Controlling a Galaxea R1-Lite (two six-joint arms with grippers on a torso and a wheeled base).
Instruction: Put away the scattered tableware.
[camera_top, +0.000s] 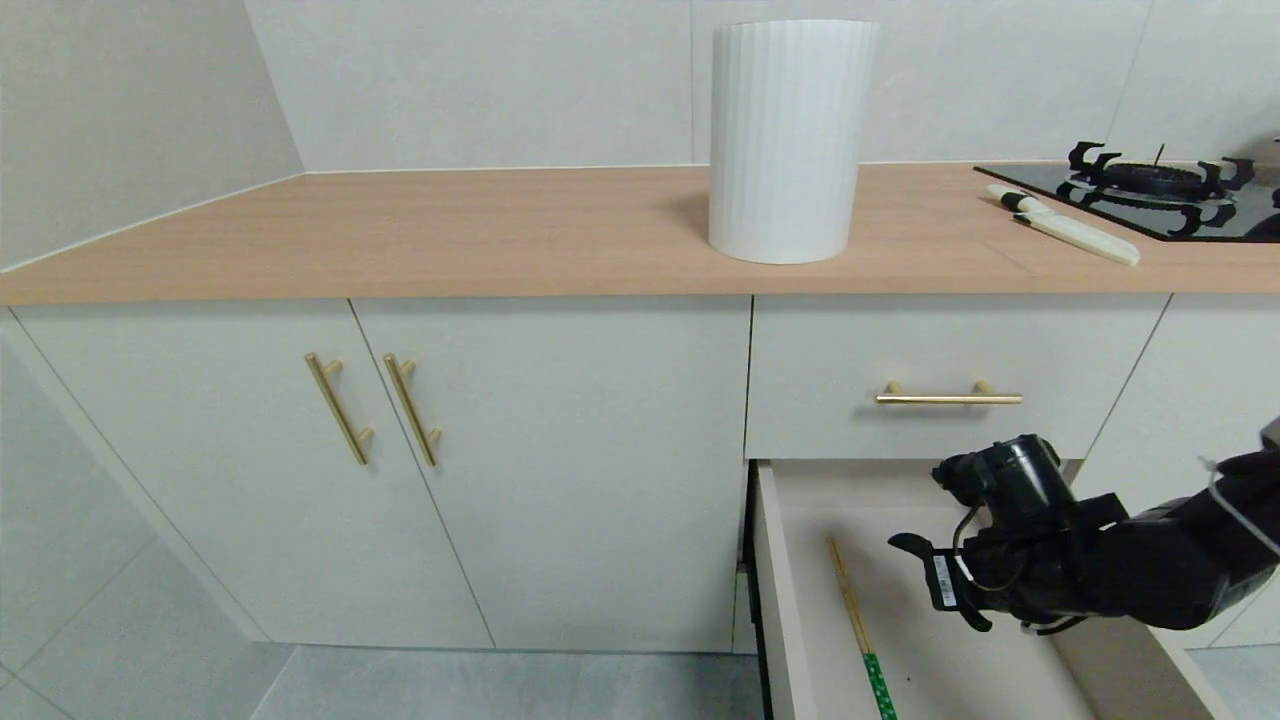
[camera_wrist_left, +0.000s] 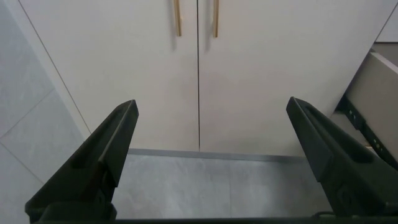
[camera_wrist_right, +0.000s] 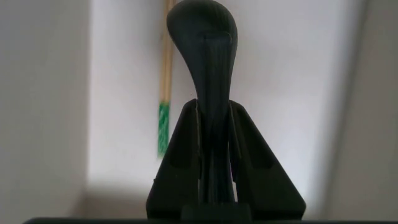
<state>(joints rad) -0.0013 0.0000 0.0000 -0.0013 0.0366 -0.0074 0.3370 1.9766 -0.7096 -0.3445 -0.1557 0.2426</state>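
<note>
Hovering over the open drawer (camera_top: 780, 600) by the chopsticks (camera_top: 855, 620), the right pincer (camera_top: 940, 585) is clamped on a dark spoon-like utensil (camera_wrist_right: 205, 50); the next move is probably lowering and releasing, while the left pincer (camera_wrist_left: 211, 106) stands apart.

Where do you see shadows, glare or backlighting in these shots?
Head view: even light, the white ribbed container throws a soft shadow leftward on the countertop; right wrist view: the right tool is a dark silhouette against the bright drawer floor.
</note>
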